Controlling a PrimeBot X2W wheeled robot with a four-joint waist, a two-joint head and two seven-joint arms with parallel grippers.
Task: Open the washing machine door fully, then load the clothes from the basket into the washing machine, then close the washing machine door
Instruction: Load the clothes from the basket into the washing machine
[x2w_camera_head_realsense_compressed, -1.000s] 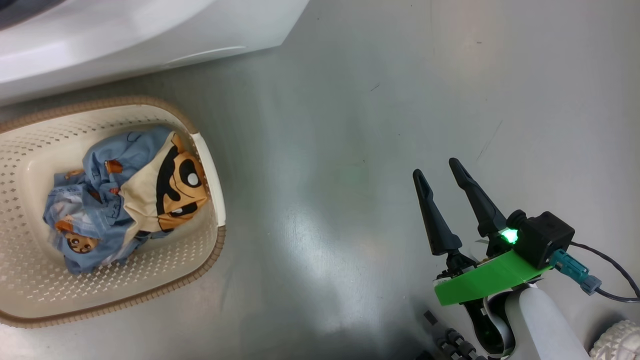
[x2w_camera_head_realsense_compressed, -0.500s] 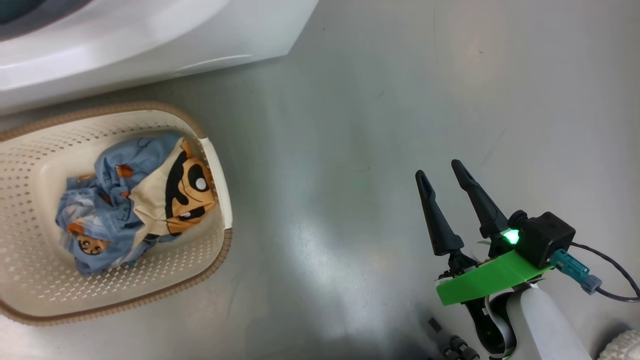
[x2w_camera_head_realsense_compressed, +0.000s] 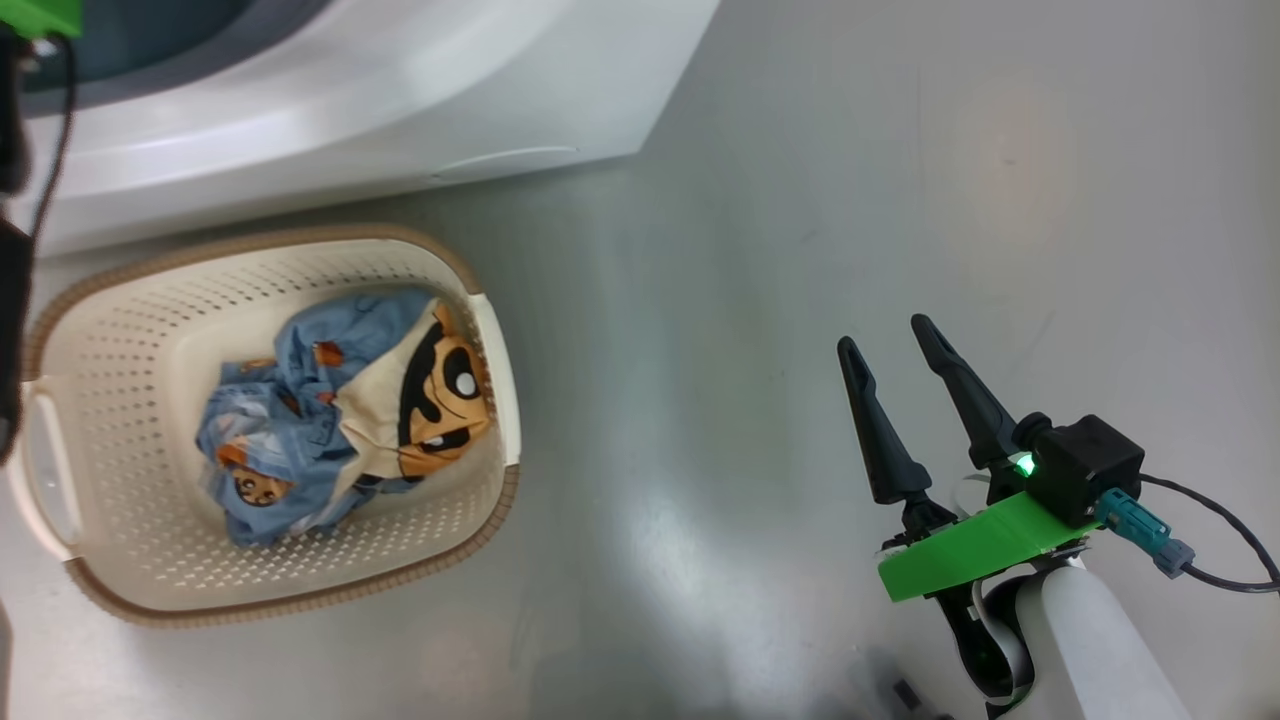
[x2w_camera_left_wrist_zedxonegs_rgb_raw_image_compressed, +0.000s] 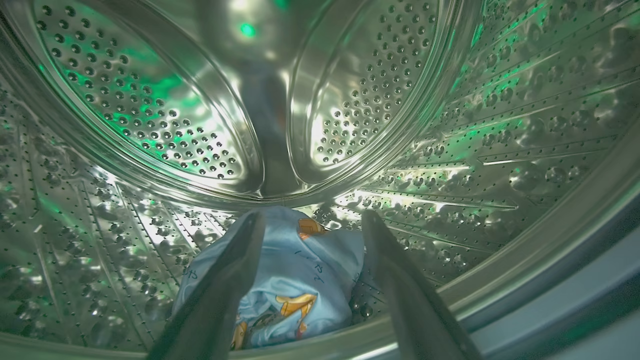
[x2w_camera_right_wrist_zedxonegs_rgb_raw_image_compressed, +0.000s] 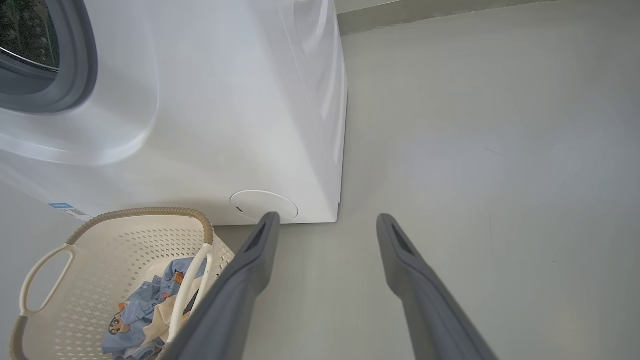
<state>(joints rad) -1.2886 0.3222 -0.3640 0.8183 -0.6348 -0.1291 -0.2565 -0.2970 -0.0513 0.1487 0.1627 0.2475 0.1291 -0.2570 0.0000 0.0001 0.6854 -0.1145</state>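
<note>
Inside the washing machine (x2w_camera_right_wrist_zedxonegs_rgb_raw_image_compressed: 225, 100) drum (x2w_camera_left_wrist_zedxonegs_rgb_raw_image_compressed: 150, 100): left gripper (x2w_camera_left_wrist_zedxonegs_rgb_raw_image_compressed: 314, 216), fingers spread wide, holding nothing; blue garment (x2w_camera_left_wrist_zedxonegs_rgb_raw_image_compressed: 295, 285) lying on the drum wall between them. Beside the machine, on the floor (x2w_camera_head_realsense_compressed: 700, 300): basket (x2w_camera_head_realsense_compressed: 250, 237) containing more clothes (x2w_camera_head_realsense_compressed: 340, 410). Right gripper (x2w_camera_head_realsense_compressed: 884, 334): spread wide, empty, well apart from basket.

Floor (x2w_camera_head_realsense_compressed: 760, 300): bare from the basket's (x2w_camera_head_realsense_compressed: 130, 330) right rim across to the right hand (x2w_camera_head_realsense_compressed: 883, 331); wide passage there. Right hand's fingers apart, nothing between them.

Washing machine (x2w_camera_right_wrist_zedxonegs_rgb_raw_image_compressed: 240, 100) blocks the floor's far edge. Basket sits just before its front, narrow gap.

Basket top open. Clothes (x2w_camera_head_realsense_compressed: 340, 410) bunched toward its right wall; bare bottom along left and near walls.

Drum (x2w_camera_left_wrist_zedxonegs_rgb_raw_image_compressed: 150, 100): left hand (x2w_camera_left_wrist_zedxonegs_rgb_raw_image_compressed: 313, 214) inside, fingers apart. Blue garment (x2w_camera_left_wrist_zedxonegs_rgb_raw_image_compressed: 295, 285) lies on the drum bottom between and beyond them. Room above it free.
</note>
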